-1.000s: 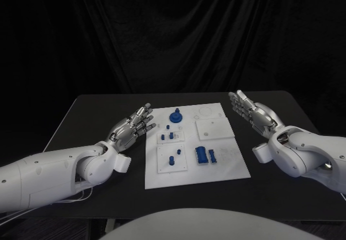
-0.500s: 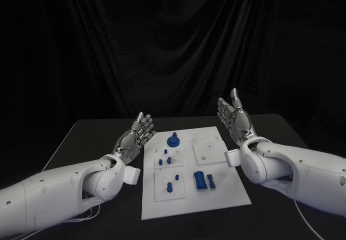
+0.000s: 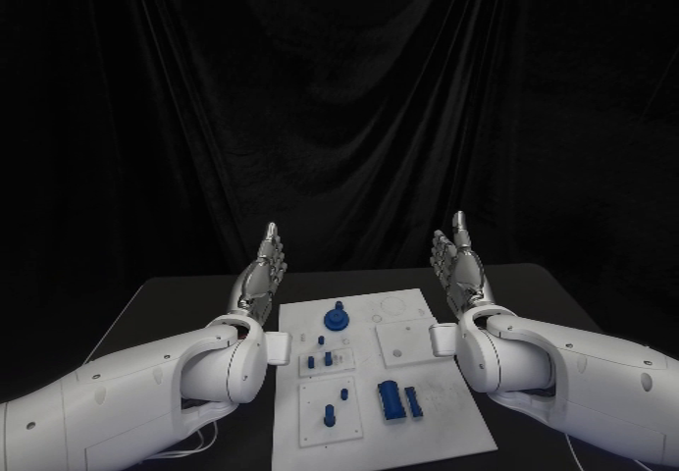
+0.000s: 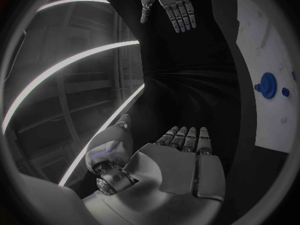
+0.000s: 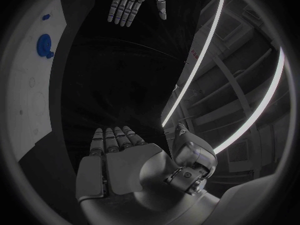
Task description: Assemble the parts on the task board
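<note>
1. The robot's left hand [image 3: 263, 265] is standing raised above the table [image 3: 170, 304], off the left edge of the task board [image 3: 453, 417]. Its fingers are stretched straight forward, side by side, with nothing in them: a released, flat hand.

2. The right hand [image 3: 458, 261] is mirroring it off the board's right edge, fingers likewise straight and bare, holding nothing. The two palms are facing each other across the board; each wrist view is catching the opposite hand, the right hand [image 4: 170, 5] from the left wrist and the left hand [image 5: 132, 0] from the right wrist.

3. The task board is lying flat in the middle of the black table, between the two forearms. On it, a round blue knob-like part [image 3: 337, 319] is standing at the far left; a few small blue pegs [image 3: 323, 359] are sitting in a raised plate behind it, nearer the robot; two more small pegs [image 3: 337, 404] are resting in the near left plate; and a larger blue block [image 3: 390, 400] is lying beside a slimmer blue piece [image 3: 413, 401] at the near right. A bare white square plate [image 3: 403, 343] is sitting at the far right.

4. Neither hand is touching any part, so no step is visibly in hand. The pose fits a rest position either ahead of the assembly or after it; whether each part is already seated where it belongs cannot be told from these views.

5. Any further move would call for a hand coming down from its raised pose and closing finely on one of these small pieces without knocking its neighbours.
</note>
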`<state>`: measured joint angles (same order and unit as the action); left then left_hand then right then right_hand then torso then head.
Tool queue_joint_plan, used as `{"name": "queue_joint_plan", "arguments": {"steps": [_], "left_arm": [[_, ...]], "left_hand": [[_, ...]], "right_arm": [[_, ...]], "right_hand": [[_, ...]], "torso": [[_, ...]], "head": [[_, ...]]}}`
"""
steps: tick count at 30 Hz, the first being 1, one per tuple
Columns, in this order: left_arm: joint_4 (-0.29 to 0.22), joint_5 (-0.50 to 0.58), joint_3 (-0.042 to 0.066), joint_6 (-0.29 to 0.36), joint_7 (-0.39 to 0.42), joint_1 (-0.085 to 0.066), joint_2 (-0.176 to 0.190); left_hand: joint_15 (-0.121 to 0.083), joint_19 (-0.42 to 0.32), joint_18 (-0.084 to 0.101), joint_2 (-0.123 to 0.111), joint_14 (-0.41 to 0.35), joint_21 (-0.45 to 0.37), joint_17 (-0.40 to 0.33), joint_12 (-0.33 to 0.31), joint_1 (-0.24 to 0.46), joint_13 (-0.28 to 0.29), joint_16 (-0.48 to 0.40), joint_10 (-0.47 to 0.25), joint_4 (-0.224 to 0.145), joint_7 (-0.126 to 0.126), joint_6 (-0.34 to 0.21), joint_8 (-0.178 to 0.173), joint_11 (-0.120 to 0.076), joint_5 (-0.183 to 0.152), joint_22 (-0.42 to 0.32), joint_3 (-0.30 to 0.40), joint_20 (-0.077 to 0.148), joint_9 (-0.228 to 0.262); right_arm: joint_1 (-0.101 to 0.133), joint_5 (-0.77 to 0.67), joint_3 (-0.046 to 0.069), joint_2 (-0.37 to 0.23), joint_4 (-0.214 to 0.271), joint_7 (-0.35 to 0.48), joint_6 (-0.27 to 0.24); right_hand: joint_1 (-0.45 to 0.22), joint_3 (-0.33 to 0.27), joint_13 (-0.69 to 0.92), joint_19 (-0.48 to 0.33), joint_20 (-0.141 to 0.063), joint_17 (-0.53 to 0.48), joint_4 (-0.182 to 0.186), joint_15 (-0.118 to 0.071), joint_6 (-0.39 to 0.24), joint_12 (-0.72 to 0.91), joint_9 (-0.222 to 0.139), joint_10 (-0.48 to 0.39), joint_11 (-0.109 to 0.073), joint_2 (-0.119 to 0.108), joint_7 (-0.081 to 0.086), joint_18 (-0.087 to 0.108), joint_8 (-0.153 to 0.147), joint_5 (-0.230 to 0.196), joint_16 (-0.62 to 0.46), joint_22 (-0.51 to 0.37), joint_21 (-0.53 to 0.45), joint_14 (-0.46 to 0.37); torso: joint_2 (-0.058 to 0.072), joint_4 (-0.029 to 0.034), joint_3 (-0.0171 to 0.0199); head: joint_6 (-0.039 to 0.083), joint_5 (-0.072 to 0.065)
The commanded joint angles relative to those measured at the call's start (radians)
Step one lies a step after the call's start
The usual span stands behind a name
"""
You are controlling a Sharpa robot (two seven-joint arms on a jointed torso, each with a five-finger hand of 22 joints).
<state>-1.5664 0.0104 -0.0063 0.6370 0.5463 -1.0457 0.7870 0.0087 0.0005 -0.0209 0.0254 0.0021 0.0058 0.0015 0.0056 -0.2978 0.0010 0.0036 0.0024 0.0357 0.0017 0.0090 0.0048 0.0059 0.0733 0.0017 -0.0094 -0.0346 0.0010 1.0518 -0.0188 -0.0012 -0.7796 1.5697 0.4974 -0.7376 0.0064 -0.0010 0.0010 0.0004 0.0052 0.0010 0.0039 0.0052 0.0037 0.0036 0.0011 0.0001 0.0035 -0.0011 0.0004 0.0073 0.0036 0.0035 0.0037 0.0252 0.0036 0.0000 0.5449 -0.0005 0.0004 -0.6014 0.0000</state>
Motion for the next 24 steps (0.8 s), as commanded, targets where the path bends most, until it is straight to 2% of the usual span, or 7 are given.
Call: {"name": "queue_joint_plan", "arguments": {"steps": [1,16,18,19,24], "left_arm": [[-0.003,-0.010,0.005,0.129,-0.026,-0.004,-0.006],[-0.004,-0.010,0.006,0.133,-0.026,-0.004,-0.007],[-0.004,-0.010,0.006,0.133,-0.026,-0.004,-0.007],[-0.004,-0.010,0.006,0.133,-0.026,-0.004,-0.007],[-0.004,-0.010,0.006,0.133,-0.026,-0.004,-0.007]], "left_hand": [[-0.009,0.000,0.021,-0.025,-0.002,-0.006,-0.001,-0.006,0.098,-0.001,-0.004,-0.002,-0.036,-0.002,-0.009,-0.005,-0.006,-0.073,-0.002,0.009,0.035,-0.001],[-0.009,0.000,0.021,-0.025,-0.002,-0.006,-0.001,-0.006,0.192,-0.001,-0.004,-0.002,-0.036,-0.002,-0.009,-0.005,-0.006,-0.073,-0.002,0.009,0.035,-0.001],[-0.009,0.000,0.021,-0.025,-0.002,-0.006,-0.001,-0.006,0.228,-0.001,-0.004,-0.002,-0.036,-0.002,-0.009,-0.005,-0.006,-0.073,-0.002,0.009,0.035,-0.001],[-0.009,0.000,0.021,-0.025,-0.002,-0.006,-0.001,-0.006,0.298,-0.001,-0.004,-0.002,-0.036,-0.002,-0.009,-0.005,-0.006,-0.073,-0.002,0.009,0.035,-0.001],[-0.009,0.000,0.021,-0.025,-0.002,-0.006,-0.001,-0.006,0.298,-0.001,-0.004,-0.002,-0.036,-0.002,-0.009,-0.005,-0.006,-0.073,-0.002,0.009,0.035,-0.001]], "right_arm": [[-0.002,0.019,0.001,0.000,0.000,0.023,-0.032],[-0.002,0.019,0.001,0.000,0.000,0.023,-0.032],[-0.002,0.019,0.001,0.000,0.000,0.023,-0.032],[-0.002,0.019,0.001,0.000,0.000,0.023,-0.032],[-0.002,0.019,0.001,0.000,0.000,0.023,-0.032]], "right_hand": [[-0.006,0.001,-0.001,0.000,-0.005,-0.001,-0.004,-0.005,-0.004,-0.004,-0.001,0.000,-0.003,0.001,0.000,-0.007,-0.004,-0.004,-0.004,-0.025,-0.004,0.000],[-0.006,0.001,-0.001,0.000,-0.005,-0.001,-0.004,-0.005,-0.004,-0.004,-0.001,0.000,-0.003,0.001,0.000,-0.007,-0.004,-0.004,-0.004,-0.025,-0.004,0.000],[-0.006,0.001,-0.001,0.000,-0.005,-0.001,-0.004,-0.005,-0.004,-0.004,-0.001,0.000,-0.003,0.001,0.000,-0.007,-0.004,-0.004,-0.004,-0.025,-0.004,0.000],[-0.006,0.001,-0.001,0.000,-0.005,-0.001,-0.004,-0.005,-0.004,-0.004,-0.001,0.000,-0.003,0.001,0.000,-0.007,-0.004,-0.004,-0.004,-0.025,-0.004,0.000],[-0.006,0.001,-0.001,0.000,-0.005,-0.001,-0.004,-0.005,-0.004,-0.004,-0.001,0.000,-0.003,0.001,0.000,-0.007,-0.004,-0.004,-0.004,-0.025,-0.004,0.000]], "torso": [[-0.001,0.0005,-0.0004],[-0.001,0.0005,-0.0004],[-0.001,0.0005,-0.0004],[-0.001,0.0005,-0.0004],[-0.001,0.0005,-0.0004]], "head": [[0.001,0.000],[0.001,0.000],[0.001,0.000],[0.001,0.000],[0.001,0.000]]}}
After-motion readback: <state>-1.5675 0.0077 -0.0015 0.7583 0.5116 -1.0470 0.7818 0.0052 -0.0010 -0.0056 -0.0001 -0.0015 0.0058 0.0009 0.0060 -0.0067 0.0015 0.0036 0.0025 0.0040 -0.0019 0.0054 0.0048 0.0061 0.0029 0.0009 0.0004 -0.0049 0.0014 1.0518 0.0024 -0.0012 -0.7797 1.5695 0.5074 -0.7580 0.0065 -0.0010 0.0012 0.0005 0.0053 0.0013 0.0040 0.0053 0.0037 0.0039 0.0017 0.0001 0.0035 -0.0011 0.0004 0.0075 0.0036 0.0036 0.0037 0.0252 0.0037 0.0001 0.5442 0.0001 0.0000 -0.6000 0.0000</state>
